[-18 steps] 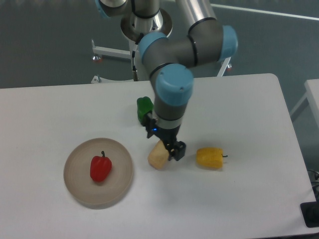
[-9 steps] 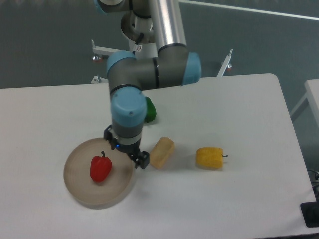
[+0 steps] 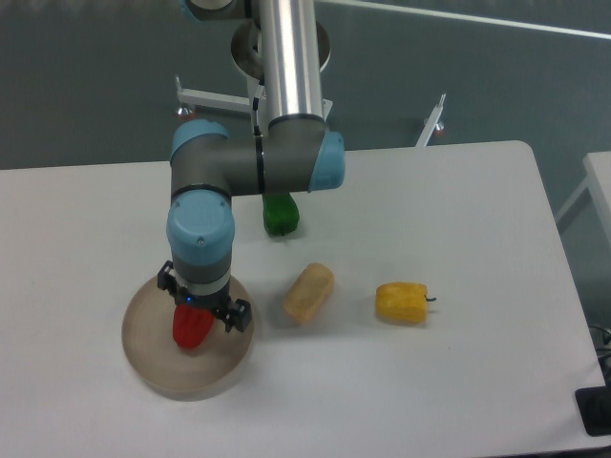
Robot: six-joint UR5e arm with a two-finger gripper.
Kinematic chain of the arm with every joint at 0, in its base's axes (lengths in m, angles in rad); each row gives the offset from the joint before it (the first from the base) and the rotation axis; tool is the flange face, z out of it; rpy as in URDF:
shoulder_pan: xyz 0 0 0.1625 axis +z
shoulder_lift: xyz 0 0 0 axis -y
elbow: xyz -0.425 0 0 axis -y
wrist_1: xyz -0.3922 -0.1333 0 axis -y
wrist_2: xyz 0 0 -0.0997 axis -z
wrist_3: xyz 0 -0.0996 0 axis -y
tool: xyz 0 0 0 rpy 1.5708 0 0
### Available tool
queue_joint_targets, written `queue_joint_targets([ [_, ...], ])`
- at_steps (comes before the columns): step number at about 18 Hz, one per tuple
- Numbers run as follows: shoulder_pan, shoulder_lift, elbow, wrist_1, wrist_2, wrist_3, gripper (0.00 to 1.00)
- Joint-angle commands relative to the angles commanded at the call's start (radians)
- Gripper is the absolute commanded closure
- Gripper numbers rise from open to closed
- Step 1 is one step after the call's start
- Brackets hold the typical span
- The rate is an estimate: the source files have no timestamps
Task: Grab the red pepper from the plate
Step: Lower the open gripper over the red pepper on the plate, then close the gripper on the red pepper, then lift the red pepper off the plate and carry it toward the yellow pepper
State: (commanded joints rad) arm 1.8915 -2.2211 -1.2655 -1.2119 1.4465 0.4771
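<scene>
The red pepper (image 3: 190, 331) lies on the round beige plate (image 3: 186, 375) at the front left of the table. Only the pepper's lower half shows, because the arm's wrist covers its top and stem. My gripper (image 3: 201, 307) hangs straight over the pepper, pointing down, open. One dark finger shows at the plate's upper left rim and the other (image 3: 238, 316) just right of the pepper. Whether the fingers touch the pepper I cannot tell.
A green pepper (image 3: 281, 215) sits behind the plate, partly behind the arm's elbow. A beige bread-like piece (image 3: 309, 293) lies right of the plate, and a yellow pepper (image 3: 401, 301) further right. The table's right edge is near the frame's right side.
The arm has swung left from beside the beige piece, crossed the plate's right rim, and now stands over the red pepper, hiding its top. Nothing else on the table has moved.
</scene>
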Motion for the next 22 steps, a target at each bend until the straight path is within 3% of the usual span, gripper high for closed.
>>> queue_joint_targets([
  [7, -0.020, -0.020, -0.018, 0.017, 0.032, 0.005, 0.03],
  [9, -0.022, -0.011, -0.037, 0.006, 0.041, 0.005, 0.44],
  [10, -0.023, -0.003, -0.038, 0.003, 0.040, 0.005, 0.55],
  [11, -0.023, -0.002, -0.037, 0.003, 0.040, 0.005, 0.60],
  [17, -0.008, 0.057, -0.026, 0.003, 0.031, 0.006, 0.64],
  [22, 0.084, 0.139, -0.028, 0.003, 0.031, 0.009, 0.64],
])
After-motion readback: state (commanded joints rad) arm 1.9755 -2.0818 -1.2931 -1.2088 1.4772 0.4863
